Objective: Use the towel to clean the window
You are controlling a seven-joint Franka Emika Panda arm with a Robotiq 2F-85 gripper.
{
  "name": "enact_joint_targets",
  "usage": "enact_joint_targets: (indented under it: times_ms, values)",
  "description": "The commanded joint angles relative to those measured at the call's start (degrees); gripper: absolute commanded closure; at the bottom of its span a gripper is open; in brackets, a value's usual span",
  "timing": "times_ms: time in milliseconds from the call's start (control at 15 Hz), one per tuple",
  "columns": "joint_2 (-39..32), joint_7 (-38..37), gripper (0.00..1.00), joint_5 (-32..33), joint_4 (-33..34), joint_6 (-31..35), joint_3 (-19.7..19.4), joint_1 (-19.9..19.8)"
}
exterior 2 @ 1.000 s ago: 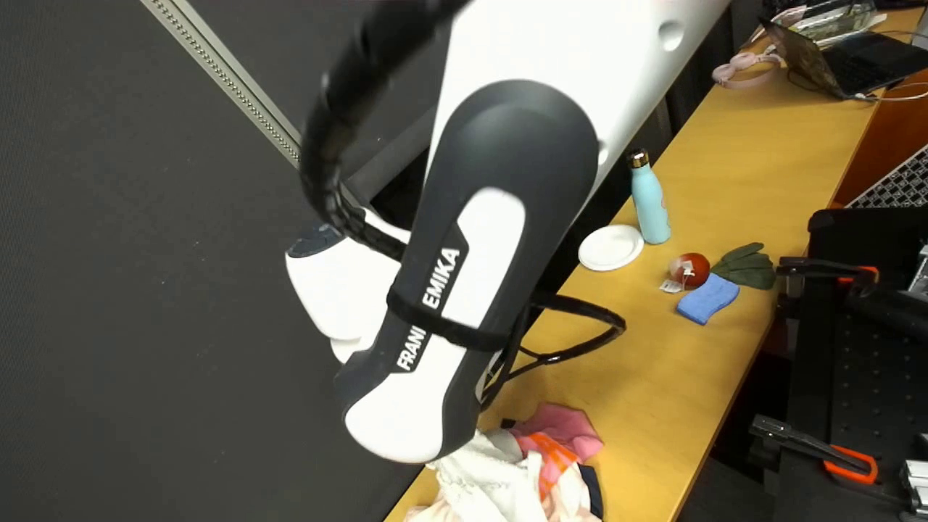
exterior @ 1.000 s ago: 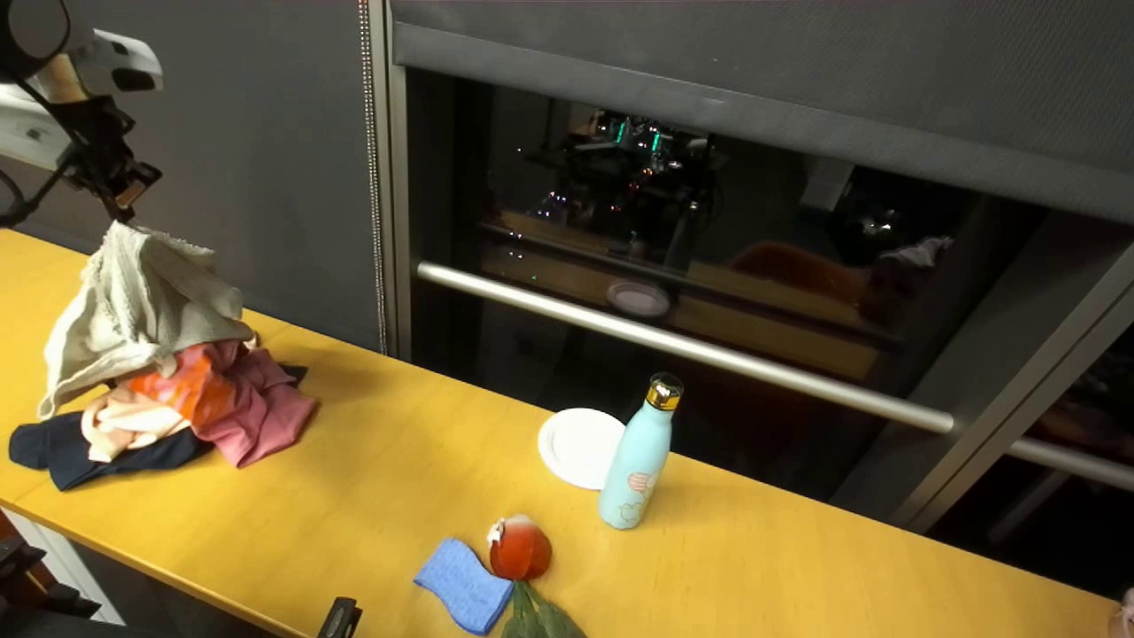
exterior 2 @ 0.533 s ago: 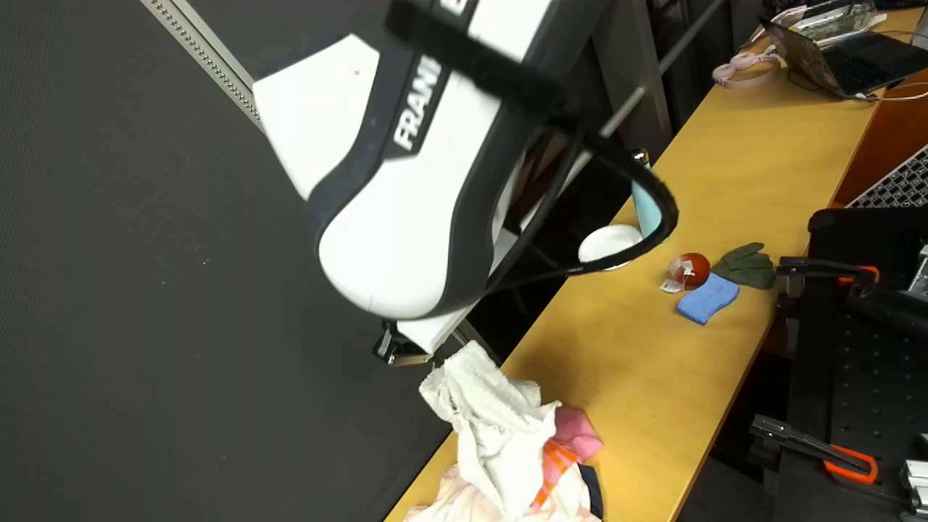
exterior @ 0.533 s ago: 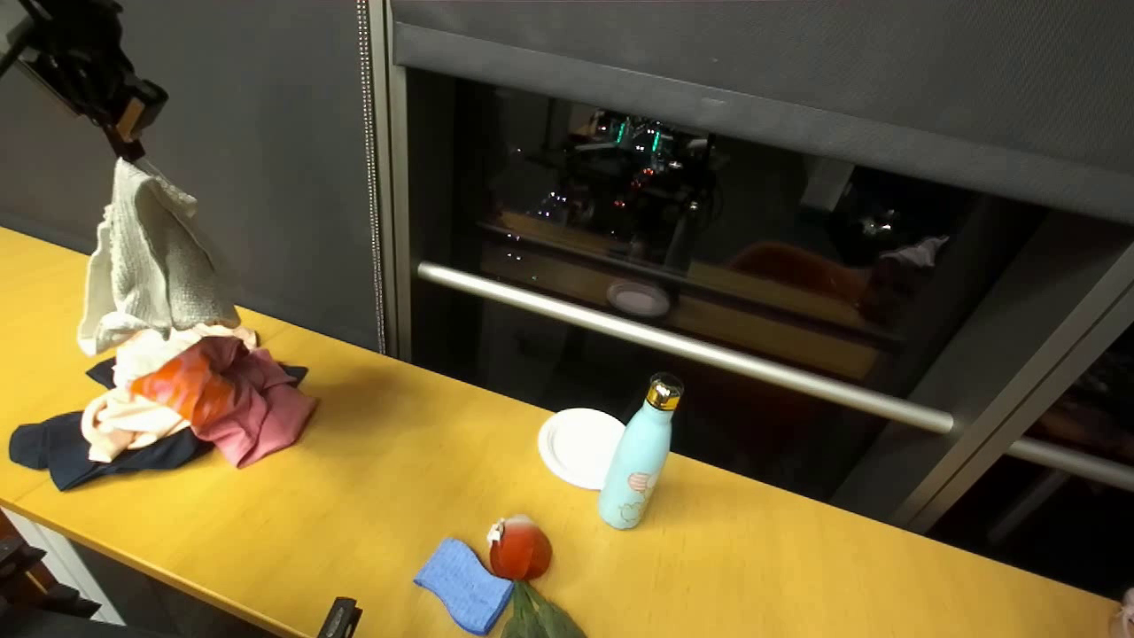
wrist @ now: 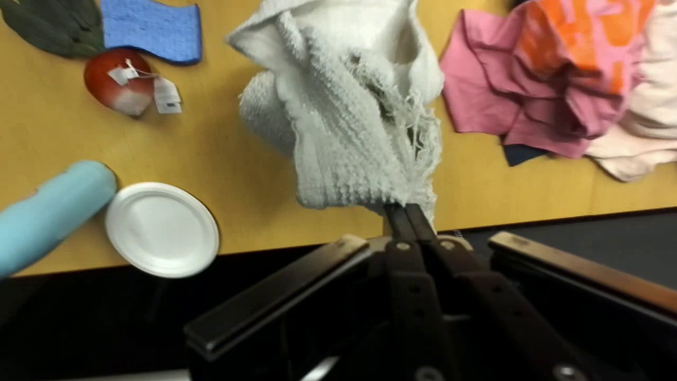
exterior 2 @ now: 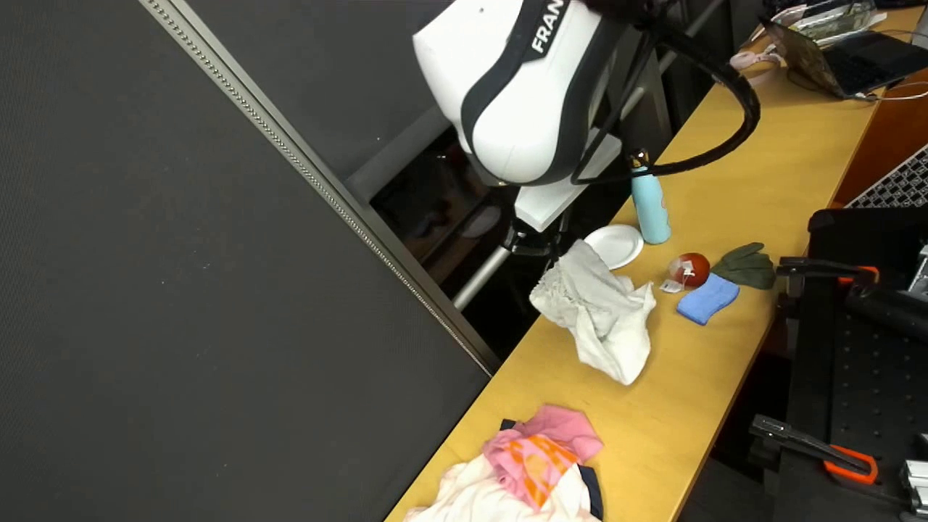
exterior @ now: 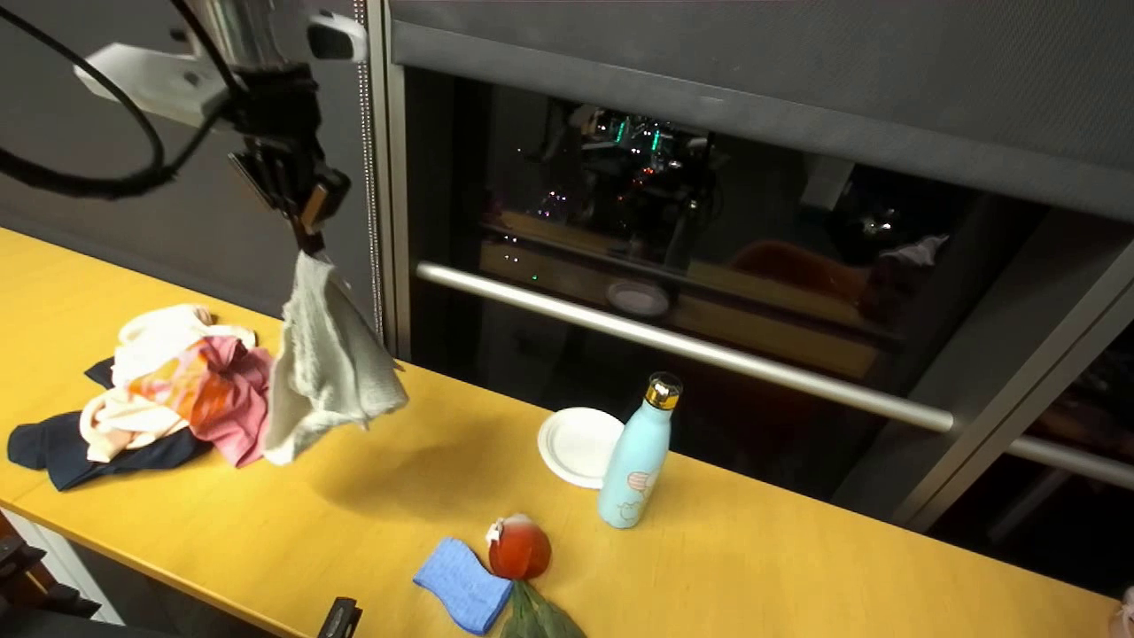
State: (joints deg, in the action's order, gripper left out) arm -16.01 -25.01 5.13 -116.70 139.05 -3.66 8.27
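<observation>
In an exterior view, the window (exterior: 709,266) lies right of the tool (exterior: 310,249), which clamps the hanging towel (exterior: 330,368).

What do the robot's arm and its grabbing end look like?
The arm is smooth, rounded and white with dark bands and, in an exterior view, white lettering of which "FRAN" shows. A black cable loops beside it. The gripper is mostly black, with two narrow fingers, round screw heads and a brownish-faced bar on either side.
</observation>
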Motion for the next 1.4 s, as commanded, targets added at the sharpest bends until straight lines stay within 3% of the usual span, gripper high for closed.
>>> enact_joint_targets:
  times_ms: [0,333,1067,1133,1200,1333]
  values:
    - [-8.6,-0.5,1.00,-0.8,3.9,0.0,0.7,-1.4]
    - [-21.1,0.2,1.00,-4.9,9.0,0.6,3.5,0.1]
    - [-36.0,-0.2,1.00,-6.2,18.8,0.0,0.3,1.6]
    - [-36.4,-0.3,0.74,-6.4,19.3,-0.1,0.5,1.8]
    - [-36.6,-0.3,0.73,-6.3,19.5,-0.1,0.5,2.1]
    - [-35.9,0.2,0.60,-6.7,19.0,-0.5,1.1,2.3]
